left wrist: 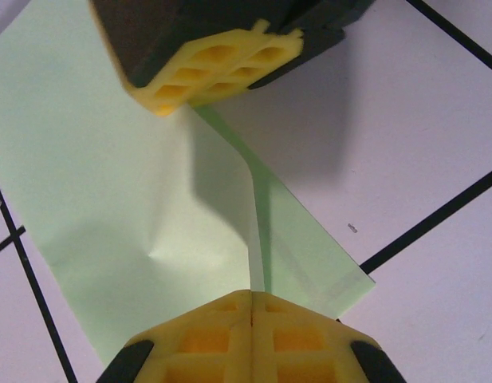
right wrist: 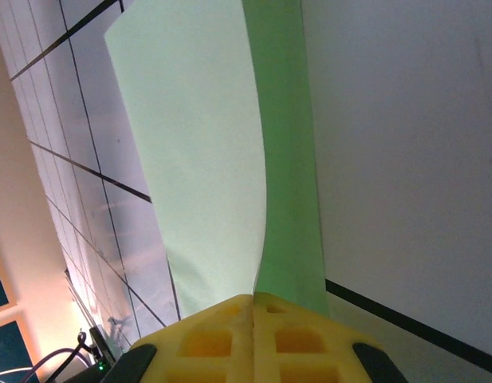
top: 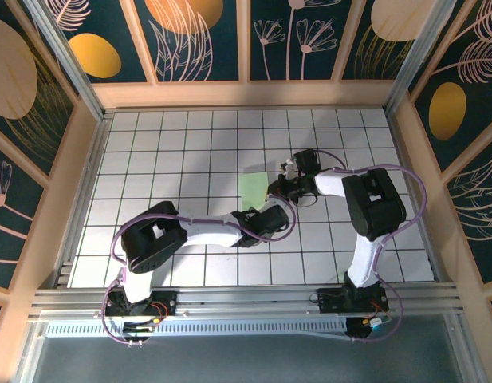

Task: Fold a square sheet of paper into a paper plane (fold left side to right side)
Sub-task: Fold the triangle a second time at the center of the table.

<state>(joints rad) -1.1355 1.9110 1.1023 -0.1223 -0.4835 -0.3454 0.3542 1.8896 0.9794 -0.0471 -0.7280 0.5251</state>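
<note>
The square sheet of paper (top: 251,189) lies mid-table as a narrow pale green strip, one half folded over the other. In the left wrist view the paper (left wrist: 110,175) has its upper layer raised along a curved edge. That edge runs into my left gripper (left wrist: 252,297), which is shut on it. My right gripper (right wrist: 253,298) is shut on the far end of the same lifted layer (right wrist: 198,144), with the darker lower layer (right wrist: 289,167) flat beneath. Its yellow fingers (left wrist: 222,68) face the left ones. From above, the left gripper (top: 260,211) and right gripper (top: 276,190) meet at the paper's right side.
The white grid table (top: 174,159) is boxed in by wooden walls (top: 246,94) on three sides. An aluminium rail (top: 246,299) with both arm bases runs along the near edge. The right arm's elbow (top: 373,203) stands to the right of the paper.
</note>
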